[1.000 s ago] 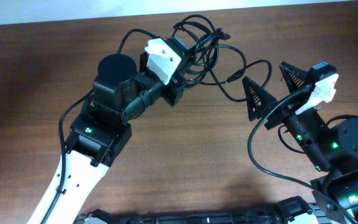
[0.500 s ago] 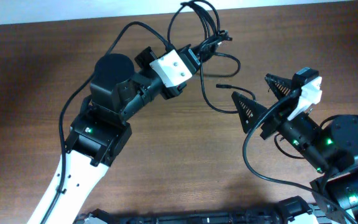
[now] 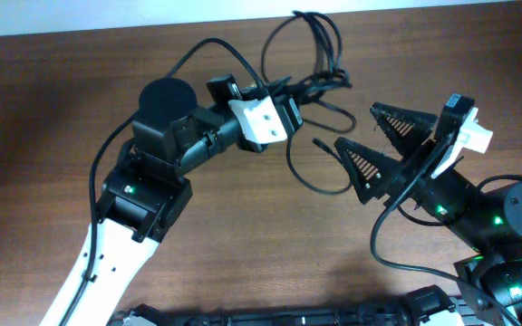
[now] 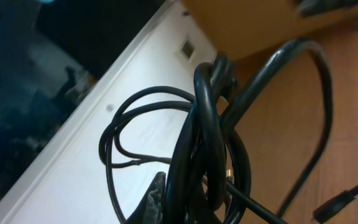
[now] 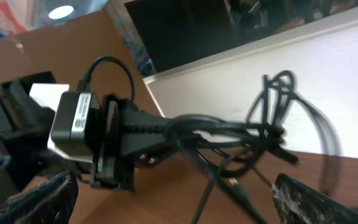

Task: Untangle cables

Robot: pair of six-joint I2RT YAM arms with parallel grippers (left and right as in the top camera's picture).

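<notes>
Cables (image 3: 326, 80) sit bunched near the table's (image 3: 43, 109) far edge, pinched by the left hand (image 3: 295, 91); the right hand (image 3: 383, 145) is spread wide nearby. Left wrist view: tangled loops close up. Right wrist view: the bundle juts from the left hand's pressed-together fingers.

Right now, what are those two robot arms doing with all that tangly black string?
They are working on a tangle. The left gripper is shut on a bunch of thin black cables, with loops sticking out past its fingers over the far edge of the brown wooden table. The right gripper is wide open close by, pointed at the bunch, and it holds nothing. The cables are knotted together, so the untangling is not done yet.
</notes>
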